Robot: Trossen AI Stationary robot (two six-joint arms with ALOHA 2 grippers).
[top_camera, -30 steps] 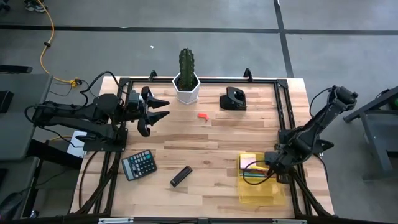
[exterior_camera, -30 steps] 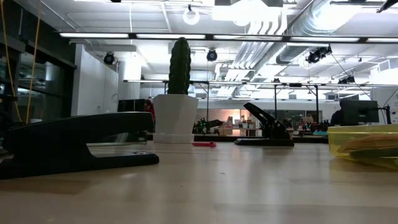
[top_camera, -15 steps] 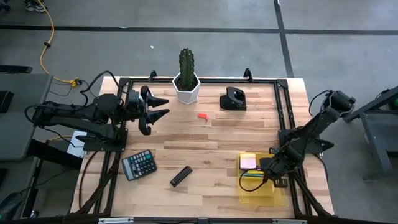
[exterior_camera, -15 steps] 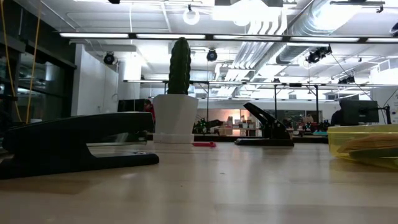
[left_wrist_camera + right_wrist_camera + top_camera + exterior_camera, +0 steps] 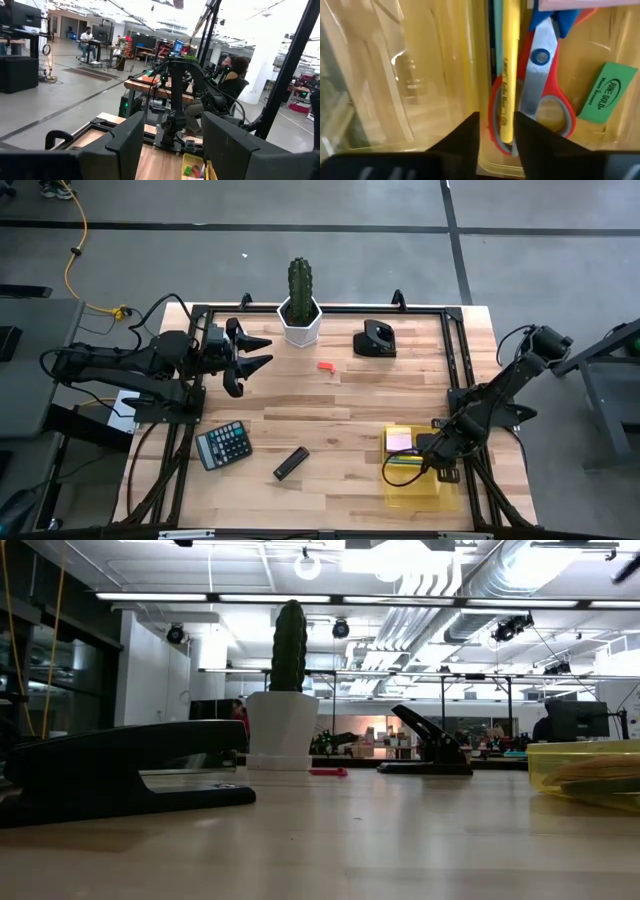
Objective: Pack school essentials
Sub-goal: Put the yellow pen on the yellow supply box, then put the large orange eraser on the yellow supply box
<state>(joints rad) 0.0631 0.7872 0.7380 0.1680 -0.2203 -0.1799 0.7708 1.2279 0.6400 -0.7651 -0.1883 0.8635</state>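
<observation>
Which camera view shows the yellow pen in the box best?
The right wrist view: the yellow pen lies close and large in the yellow box, beside the red-handled scissors. The high view shows only the small box with the right gripper over it. The low view shows the box's side; the left wrist view, a distant corner.

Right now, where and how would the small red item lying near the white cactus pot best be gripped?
Judging from the high view, take the small red item across its short width, from straight above: it lies flat, alone on bare wood, apart from the white cactus pot. The left end effector is nearest. Its exact shape is too small to tell.
</observation>
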